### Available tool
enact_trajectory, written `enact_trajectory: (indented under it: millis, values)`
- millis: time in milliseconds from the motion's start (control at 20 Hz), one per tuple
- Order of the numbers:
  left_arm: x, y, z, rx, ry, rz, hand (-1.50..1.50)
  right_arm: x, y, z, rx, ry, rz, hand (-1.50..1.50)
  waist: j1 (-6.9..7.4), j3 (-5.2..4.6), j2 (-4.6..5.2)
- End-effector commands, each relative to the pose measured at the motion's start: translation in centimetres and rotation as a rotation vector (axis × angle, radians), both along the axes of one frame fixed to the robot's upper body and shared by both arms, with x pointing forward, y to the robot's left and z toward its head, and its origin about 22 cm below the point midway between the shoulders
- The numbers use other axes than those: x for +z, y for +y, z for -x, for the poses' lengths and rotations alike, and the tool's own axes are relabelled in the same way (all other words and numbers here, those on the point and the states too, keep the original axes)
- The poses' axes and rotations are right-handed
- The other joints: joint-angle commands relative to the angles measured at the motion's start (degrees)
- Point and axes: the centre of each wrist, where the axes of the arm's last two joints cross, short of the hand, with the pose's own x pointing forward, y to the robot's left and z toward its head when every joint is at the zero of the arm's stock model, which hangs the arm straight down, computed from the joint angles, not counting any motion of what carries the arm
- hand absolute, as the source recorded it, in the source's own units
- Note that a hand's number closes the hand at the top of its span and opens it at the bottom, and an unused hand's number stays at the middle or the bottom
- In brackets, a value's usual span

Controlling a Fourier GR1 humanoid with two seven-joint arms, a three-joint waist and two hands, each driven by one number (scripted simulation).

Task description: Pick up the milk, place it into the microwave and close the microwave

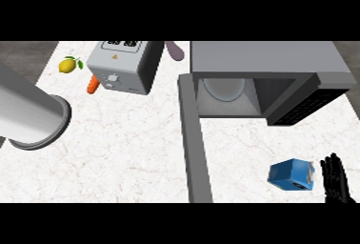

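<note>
The milk (290, 175) is a small blue carton standing on the white marble counter at the lower right. My right hand (336, 180) is just to its right, fingers straight and pointing up, a narrow gap apart from the carton and holding nothing. Behind them the grey microwave (267, 57) stands open, and a pale round plate (225, 88) shows inside its cavity. Its door (197, 143) swings out toward me as a long grey slab left of the milk. My left hand does not show.
A large grey cylinder (32, 114) fills the left edge. A silver toaster (126, 66) stands at the back, with a lemon (68, 65) and a carrot (92, 85) to its left and a mauve object (174, 50) to its right.
</note>
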Motion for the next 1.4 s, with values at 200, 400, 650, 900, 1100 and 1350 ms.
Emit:
enact_trajectory:
  millis: [200, 400, 650, 900, 1100, 1350]
  values:
    - [1.5, -1.1, 0.2, -0.020, -0.033, 0.009, -1.50, -3.6, -0.7, -1.4, -0.014, 0.009, 0.036, -1.50, -0.05, 0.01, 0.04]
    - [0.0, 0.4, 0.2, -0.016, -0.064, 0.007, -1.50, -4.9, -2.7, -2.5, -0.020, 0.031, 0.055, -1.50, 0.19, 0.00, 0.04]
    - [2.5, -2.0, 0.6, -0.019, -0.050, 0.010, -1.50, -5.8, -3.5, -4.2, 0.000, 0.023, 0.039, -1.50, 0.15, 0.03, 0.07]
    - [1.3, 0.3, 1.1, -0.034, -0.036, -0.012, -1.50, -7.5, -2.2, -5.6, 0.114, -0.017, 0.081, 1.50, 0.54, 0.05, 0.08]
    - [0.9, 0.2, 0.9, -0.032, -0.041, -0.011, -1.50, -7.7, -1.2, -5.5, 0.088, -0.106, 0.167, 1.50, 0.21, 0.01, 0.03]
    - [0.9, 0.4, 1.9, -0.020, -0.052, -0.002, -1.50, -6.2, -1.0, -8.8, 0.149, -0.170, 0.095, 1.50, 0.54, 0.02, 0.02]
